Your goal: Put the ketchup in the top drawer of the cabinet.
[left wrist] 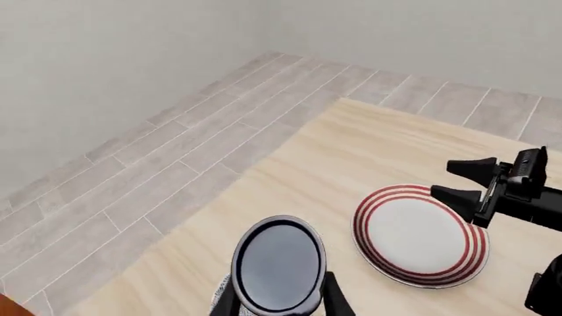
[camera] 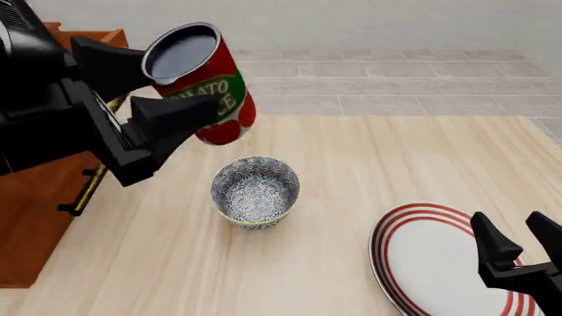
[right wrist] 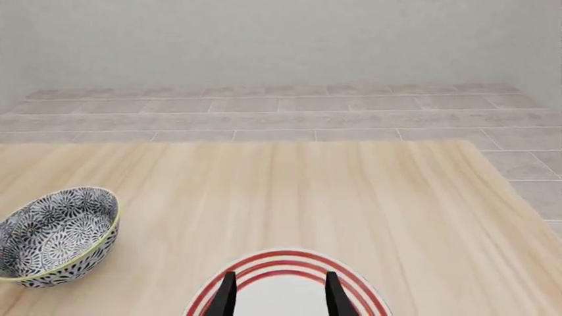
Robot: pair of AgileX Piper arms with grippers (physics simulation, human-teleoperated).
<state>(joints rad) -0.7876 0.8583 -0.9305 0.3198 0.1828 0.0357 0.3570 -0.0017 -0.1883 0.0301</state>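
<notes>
front view looks down from above; both wrist views share the plate point(left wrist: 420, 236).

Counter point(camera: 369, 158): light wood, grain running lengthwise, pale and unmarked.

Bowl point(camera: 255, 191): upright on the counter, left of centre in the front view. Grey-blue floral pattern inside and out, yellow-green rim. Nothing visible inside it. In the right wrist view its outer wall shows the same pattern.

Plate point(camera: 435, 257): white with three concentric red rings near the rim, lying flat on the counter toward the near right corner, partly cut by the frame edge. Well apart from the bowl, bare counter between them.

Floor point(camera: 395, 85): grey plank tiles beyond the counter's far edge. Wall point(right wrist: 281, 39): plain pale grey.
</notes>
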